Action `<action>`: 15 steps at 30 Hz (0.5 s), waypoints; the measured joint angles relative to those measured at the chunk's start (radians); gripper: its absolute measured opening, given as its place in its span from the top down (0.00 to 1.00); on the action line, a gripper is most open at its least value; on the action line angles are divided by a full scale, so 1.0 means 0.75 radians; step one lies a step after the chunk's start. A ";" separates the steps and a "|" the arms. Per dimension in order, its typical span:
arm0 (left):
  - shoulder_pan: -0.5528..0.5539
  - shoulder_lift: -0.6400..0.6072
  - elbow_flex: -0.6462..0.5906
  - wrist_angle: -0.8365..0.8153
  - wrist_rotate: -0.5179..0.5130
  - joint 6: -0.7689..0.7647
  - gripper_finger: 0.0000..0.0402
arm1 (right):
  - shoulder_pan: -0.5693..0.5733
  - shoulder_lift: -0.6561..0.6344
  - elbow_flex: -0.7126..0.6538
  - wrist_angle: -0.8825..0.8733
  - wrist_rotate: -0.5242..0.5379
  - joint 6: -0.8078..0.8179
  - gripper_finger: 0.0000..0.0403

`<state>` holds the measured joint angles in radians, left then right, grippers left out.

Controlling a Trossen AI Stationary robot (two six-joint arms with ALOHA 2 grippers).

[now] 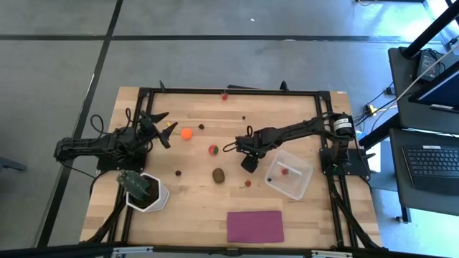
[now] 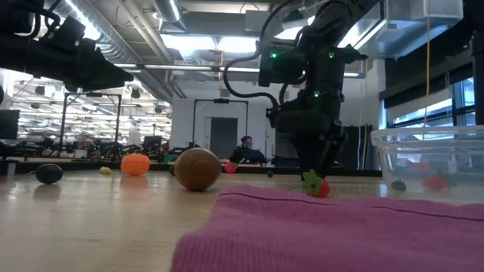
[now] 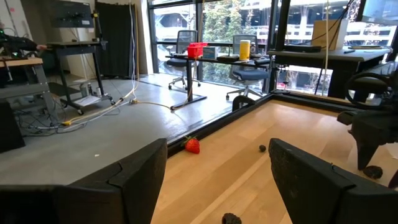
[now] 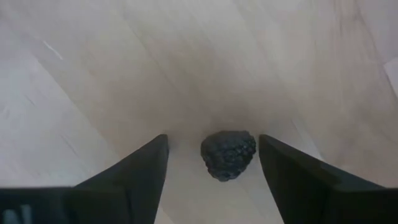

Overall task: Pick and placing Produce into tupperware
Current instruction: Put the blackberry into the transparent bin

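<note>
My right gripper (image 4: 211,165) hangs mid-table, a berry (image 4: 228,154) lying between its spread jaws. The tub (image 1: 289,173) sits just right of it, a strawberry (image 1: 285,171) inside. My left gripper (image 1: 161,127) waits at the table's (image 1: 301,115) left.

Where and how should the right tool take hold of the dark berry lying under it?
Across its rounded middle, from straight above. The dark berry is a small bumpy lump lying on the bare table, already centred between the right tool's open fingers, so closing should pinch it.

No readable text, labels or numbers anywhere (distant room signage perhaps too blurred).
</note>
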<state>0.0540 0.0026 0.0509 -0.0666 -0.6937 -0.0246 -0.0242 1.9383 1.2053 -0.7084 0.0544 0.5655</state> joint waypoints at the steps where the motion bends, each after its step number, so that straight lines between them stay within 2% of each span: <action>1: 0.000 0.000 0.000 0.000 0.000 0.000 0.32 | 0.000 0.000 0.000 0.001 0.000 0.000 0.41; 11: 0.000 0.000 0.000 0.000 0.000 0.000 0.32 | 0.000 0.001 -0.001 0.003 -0.004 -0.005 0.70; 15: 0.000 0.000 0.000 0.000 0.000 0.000 0.32 | 0.000 -0.011 -0.003 -0.005 -0.007 -0.044 0.72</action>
<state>0.0540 0.0029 0.0509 -0.0668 -0.6937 -0.0246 -0.0242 1.9302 1.2028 -0.7124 0.0494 0.5326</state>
